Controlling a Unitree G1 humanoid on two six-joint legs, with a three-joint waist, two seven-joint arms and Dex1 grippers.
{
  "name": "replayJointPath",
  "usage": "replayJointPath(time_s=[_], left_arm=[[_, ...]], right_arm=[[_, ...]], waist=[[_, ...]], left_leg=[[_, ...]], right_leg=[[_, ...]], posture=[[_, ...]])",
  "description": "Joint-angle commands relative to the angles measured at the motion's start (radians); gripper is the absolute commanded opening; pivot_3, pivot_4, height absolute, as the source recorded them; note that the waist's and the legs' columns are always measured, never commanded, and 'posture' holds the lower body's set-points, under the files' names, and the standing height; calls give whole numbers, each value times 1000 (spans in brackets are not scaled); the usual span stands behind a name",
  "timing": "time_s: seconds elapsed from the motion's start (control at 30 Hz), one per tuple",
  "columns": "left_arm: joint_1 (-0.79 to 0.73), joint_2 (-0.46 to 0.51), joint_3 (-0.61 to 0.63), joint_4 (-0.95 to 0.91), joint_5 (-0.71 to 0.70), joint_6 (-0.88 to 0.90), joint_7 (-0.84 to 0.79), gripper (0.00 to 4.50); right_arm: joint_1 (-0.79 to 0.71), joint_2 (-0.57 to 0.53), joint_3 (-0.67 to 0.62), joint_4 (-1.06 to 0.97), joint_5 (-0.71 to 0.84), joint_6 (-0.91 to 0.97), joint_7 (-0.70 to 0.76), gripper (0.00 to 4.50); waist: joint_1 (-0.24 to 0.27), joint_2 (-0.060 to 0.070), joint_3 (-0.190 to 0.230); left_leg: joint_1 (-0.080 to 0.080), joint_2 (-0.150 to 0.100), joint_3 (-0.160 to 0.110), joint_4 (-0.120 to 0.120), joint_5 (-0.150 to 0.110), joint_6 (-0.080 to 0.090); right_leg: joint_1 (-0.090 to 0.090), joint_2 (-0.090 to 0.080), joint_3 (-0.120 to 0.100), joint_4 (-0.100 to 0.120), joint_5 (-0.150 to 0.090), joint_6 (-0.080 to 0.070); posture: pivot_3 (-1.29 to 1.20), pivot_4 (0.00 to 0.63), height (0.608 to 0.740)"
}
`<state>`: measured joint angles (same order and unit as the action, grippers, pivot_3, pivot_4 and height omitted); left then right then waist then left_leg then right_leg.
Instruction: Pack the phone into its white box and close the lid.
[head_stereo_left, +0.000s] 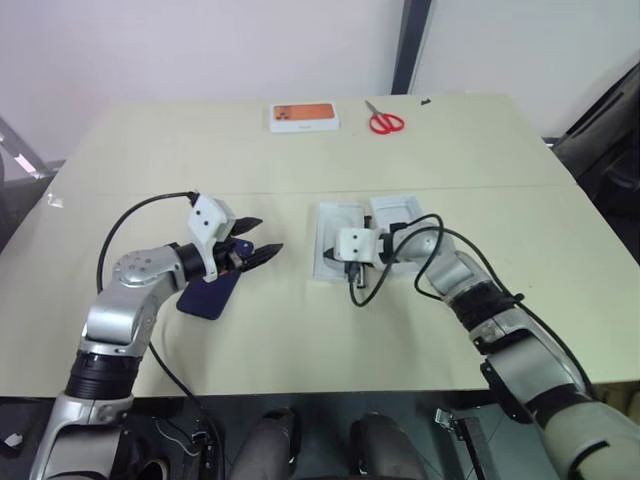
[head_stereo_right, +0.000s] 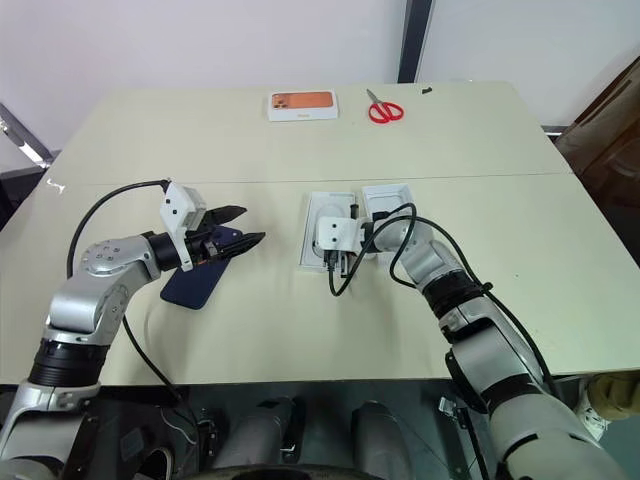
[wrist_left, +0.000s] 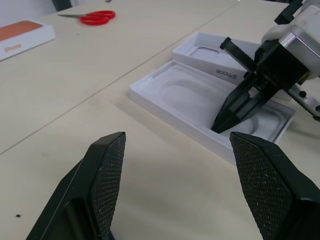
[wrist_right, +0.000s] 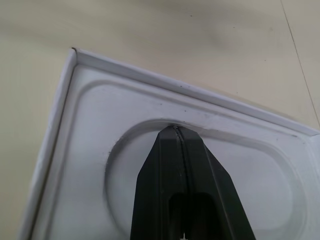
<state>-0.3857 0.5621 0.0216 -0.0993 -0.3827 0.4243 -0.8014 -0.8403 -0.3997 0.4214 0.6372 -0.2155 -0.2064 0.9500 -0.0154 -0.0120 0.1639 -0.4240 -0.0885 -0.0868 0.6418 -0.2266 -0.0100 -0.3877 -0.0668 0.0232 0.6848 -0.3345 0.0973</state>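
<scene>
navy phone (head_stereo_left: 208, 293) lies under spread left pincer (head_stereo_left: 255, 239); right pincer (wrist_left: 220, 126), pressed together, in insert (wrist_left: 185, 95).

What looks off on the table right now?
The right pincer is shut with its tips down in the oval recess of the white insert, gripping nothing. The phone lies apart on the table below the open left pincer, slightly askew. Nothing looks spilled or damaged.

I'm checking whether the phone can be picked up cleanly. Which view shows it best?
The right eye view: the phone lies flat on the table, partly under the open left pincer. The left eye view shows less of it; the left wrist view barely a sliver.
</scene>
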Motion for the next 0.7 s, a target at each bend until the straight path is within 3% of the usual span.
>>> replayJointPath(time_s=[0.03,0.27,0.4,0.7], left_arm=[[0,-8,31,-46,-22,2,16,3529],[-34,63,102,59,-93,137,-12,3529],[-59,125,142,161,-113,200,-43,3529],[-102,276,137,442,-95,290,-191,3529]], right_arm=[[14,22,-10,-3,24,31,37,16],[-33,12,-107,-18,43,35,-79,16],[-25,67,-179,-122,121,144,-113,16],[49,271,-66,-382,95,355,-187,16]], waist=[[-1,0,0],[-4,0,0],[-6,0,0],[-26,0,0]], left_leg=[[0,0,0,0,0,0],[-1,0,0,-2,0,0],[-2,0,0,-2,0,0],[-1,0,0,-10,4,-6]], right_leg=[[0,0,0,0,0,0],[-2,0,0,1,0,0],[-2,1,1,1,0,0],[-8,1,1,3,0,0]], posture=[[0,150,734],[0,150,734],[0,150,734],[0,150,734]])
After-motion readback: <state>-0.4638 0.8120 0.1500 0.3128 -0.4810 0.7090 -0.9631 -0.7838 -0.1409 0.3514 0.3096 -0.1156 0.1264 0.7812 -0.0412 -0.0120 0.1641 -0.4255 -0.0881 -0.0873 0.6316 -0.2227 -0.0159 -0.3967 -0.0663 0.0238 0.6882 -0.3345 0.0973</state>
